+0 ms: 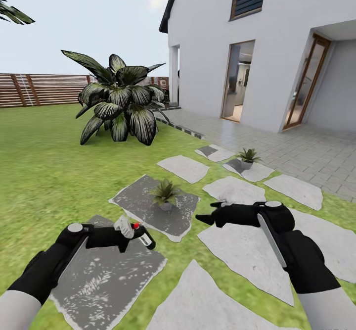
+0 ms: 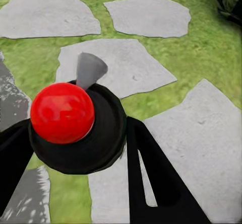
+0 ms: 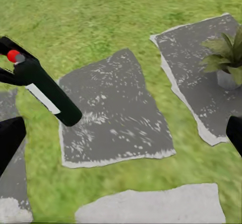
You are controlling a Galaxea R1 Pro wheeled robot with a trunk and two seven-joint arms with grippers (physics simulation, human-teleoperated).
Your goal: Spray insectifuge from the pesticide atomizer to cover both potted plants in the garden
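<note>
The pesticide atomizer (image 1: 140, 234) is pinched in the left gripper (image 1: 129, 232), held tilted over a dark, wet-looking stone slab (image 1: 106, 280) low in the head view. In the left wrist view its red cap (image 2: 62, 113) and grey nozzle (image 2: 89, 69) sit between the two black fingers (image 2: 156, 178). From the right wrist view the bottle (image 3: 48, 92) slants above the same darkened slab (image 3: 116, 116). Just beyond it, the nearer potted plant (image 1: 165, 194) stands on another darkened slab (image 1: 133, 199). The farther potted plant (image 1: 247, 158) sits on a pale slab (image 1: 257, 172) near the tiled patio (image 1: 306, 152). The right gripper (image 1: 213, 212) hangs spread and empty over a pale slab (image 1: 237, 251), near the nearer plant. Behind, a big broad-leaved plant (image 1: 118, 100) rises from the lawn (image 1: 44, 162) before a slatted fence (image 1: 39, 88) and the white house (image 1: 267, 38).
</note>
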